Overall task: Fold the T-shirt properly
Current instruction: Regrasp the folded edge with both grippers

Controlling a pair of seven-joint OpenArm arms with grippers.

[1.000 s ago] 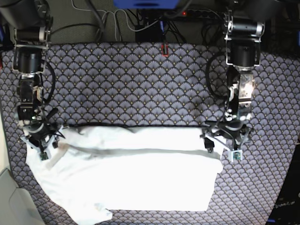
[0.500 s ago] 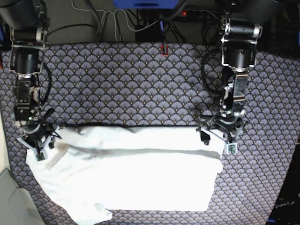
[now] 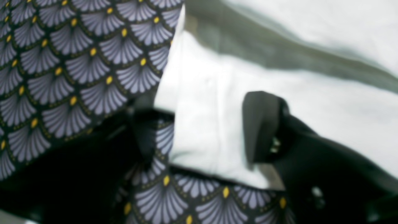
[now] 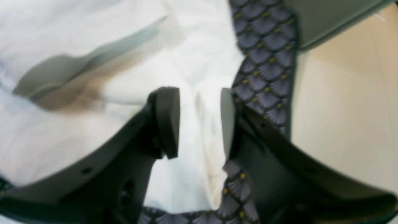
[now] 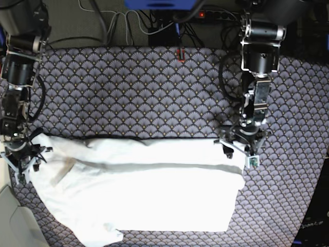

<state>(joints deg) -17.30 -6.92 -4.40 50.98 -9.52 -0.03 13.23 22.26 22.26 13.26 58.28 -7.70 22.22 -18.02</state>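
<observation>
Seen on the patterned bench: T-shirt spread flat across the near half, partly folded, one ridge running its width. At the T-shirt's left corner, right end effector with jaws parted, a bunched fold of cloth between the pads and not pinched. At the T-shirt's upper right corner, left end effector with jaws straddling the cloth's edge; grip impossible to tell.

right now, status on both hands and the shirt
Left hand and right hand each straddling a T-shirt corner, jaws open. Shirt partly folded on patterned cloth. Nothing in the way.
</observation>
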